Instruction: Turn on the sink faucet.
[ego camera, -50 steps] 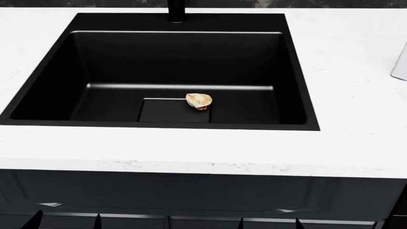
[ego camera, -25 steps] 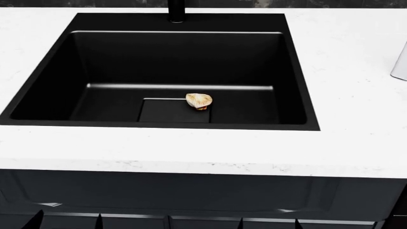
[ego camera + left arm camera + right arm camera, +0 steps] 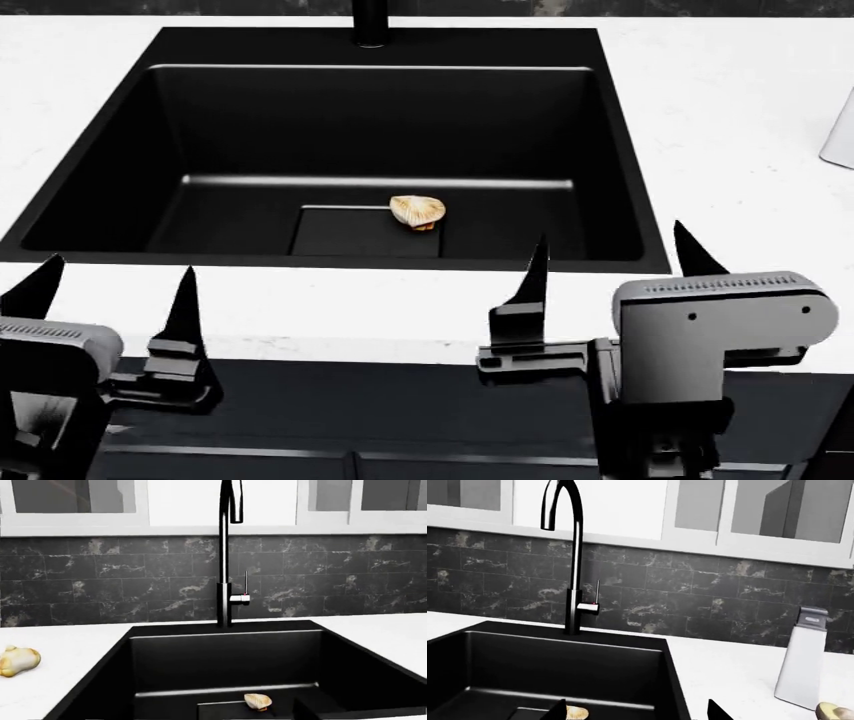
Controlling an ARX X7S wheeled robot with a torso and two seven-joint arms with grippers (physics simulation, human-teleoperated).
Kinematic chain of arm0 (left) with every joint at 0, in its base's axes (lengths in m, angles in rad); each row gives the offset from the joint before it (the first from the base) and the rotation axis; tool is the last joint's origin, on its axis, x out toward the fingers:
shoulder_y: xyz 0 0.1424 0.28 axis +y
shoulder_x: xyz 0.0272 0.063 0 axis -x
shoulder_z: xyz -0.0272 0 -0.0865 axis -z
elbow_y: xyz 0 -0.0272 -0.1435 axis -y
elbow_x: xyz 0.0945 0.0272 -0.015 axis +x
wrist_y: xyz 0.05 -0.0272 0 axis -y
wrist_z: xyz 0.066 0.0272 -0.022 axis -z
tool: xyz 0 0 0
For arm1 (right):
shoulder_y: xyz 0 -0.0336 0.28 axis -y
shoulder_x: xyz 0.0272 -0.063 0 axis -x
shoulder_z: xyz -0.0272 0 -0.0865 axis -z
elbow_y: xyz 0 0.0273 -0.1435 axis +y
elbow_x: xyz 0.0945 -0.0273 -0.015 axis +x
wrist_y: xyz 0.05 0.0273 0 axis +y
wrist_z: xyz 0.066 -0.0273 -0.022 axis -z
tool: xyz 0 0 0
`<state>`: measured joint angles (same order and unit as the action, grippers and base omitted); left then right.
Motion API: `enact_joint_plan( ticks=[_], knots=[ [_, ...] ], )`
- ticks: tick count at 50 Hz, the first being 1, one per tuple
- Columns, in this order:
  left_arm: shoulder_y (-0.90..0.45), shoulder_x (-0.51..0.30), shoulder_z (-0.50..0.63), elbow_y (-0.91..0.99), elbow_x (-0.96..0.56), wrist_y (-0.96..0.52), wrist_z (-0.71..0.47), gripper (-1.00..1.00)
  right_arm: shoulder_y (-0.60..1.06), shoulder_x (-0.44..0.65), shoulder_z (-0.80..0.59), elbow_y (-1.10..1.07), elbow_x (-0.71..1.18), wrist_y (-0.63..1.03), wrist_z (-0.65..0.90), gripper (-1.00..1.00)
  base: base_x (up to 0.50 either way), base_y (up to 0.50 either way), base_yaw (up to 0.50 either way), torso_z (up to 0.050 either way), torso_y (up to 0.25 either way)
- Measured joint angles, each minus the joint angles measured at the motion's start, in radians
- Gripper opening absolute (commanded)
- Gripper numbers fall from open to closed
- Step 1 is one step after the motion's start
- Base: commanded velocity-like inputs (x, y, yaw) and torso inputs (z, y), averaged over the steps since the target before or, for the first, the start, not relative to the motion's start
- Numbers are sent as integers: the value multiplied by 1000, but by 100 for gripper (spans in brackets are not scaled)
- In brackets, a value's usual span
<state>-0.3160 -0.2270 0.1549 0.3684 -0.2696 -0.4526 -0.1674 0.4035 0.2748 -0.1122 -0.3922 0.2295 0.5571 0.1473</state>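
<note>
Both tools, the left tool and right tool, had just risen into view, jaws spread and empty, at the bench's front edge, well short of the faucet behind the sink, so reaching remained.

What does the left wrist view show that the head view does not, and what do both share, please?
Only the left wrist view shows the faucet's full post, spout and silvery lever, the dark tiled backsplash, and a pale lumpy item on the counter. Only the head view shows the left gripper and right gripper, both open, short of the sink. Both show the sink, the shell-like object in it, and the white counter.
</note>
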Motion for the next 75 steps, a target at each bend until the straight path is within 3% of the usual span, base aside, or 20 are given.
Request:
enact_joint_plan(
  ticks=[8,18,26,49,75],
  knots=[
    [-292,21,-2,-149,-42,-116,30,100,285,20,-26,164,20,94,-67,100,0,0,0,0,0],
    [-597,62,30,-541,-12,-55,85,100,589,-1,-56,573,5,12,-153,100,0,0,0,0,0],
    [-726,70,45,-741,9,-13,105,100,700,5,-93,732,-17,-10,-199,100,80,13,0,0,0],
    [-797,59,66,-937,29,42,122,100,720,10,-123,841,-13,-38,-247,100,457,33,0,0,0],
    [-787,39,60,-975,12,79,134,100,696,13,-135,817,7,-29,-269,100,404,7,0,0,1]
  ],
)
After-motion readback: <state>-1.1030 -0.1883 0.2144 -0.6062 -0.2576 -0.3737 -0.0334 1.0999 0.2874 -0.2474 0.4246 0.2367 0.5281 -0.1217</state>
